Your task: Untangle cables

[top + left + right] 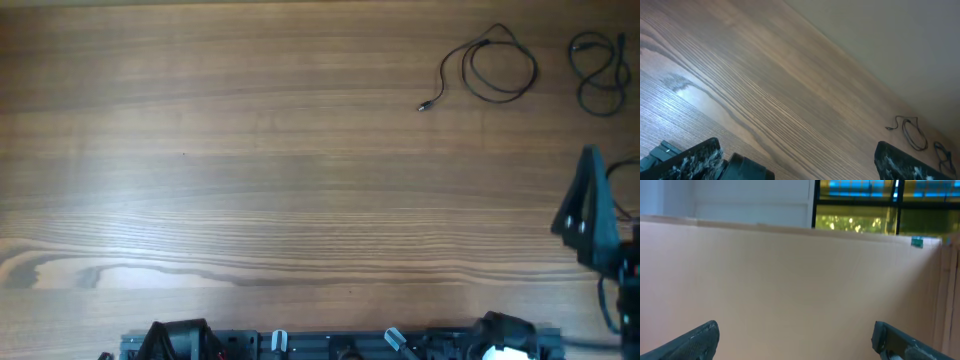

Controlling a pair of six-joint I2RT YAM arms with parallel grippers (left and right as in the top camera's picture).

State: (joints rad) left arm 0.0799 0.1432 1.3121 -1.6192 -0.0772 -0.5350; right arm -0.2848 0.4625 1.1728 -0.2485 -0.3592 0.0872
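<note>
Two cables lie apart on the wooden table at the far right. One cable (497,68) is a loose loop with a tail that ends in a small plug (423,105). The other cable (600,70) is a folded loop near the right edge. Both cables also appear small in the left wrist view, the first (911,133) and the second (943,156). My right gripper (590,158) hovers below the second cable, open and empty; in its own view, the right gripper (796,342) faces a beige wall. My left gripper (797,167) is open over bare wood, far from the cables.
The left arm (178,338) sits folded at the table's near edge beside the arm bases (495,338). A thin black cord (626,170) curves next to the right arm; I cannot tell whose it is. A beige wall (790,280) bounds the far side.
</note>
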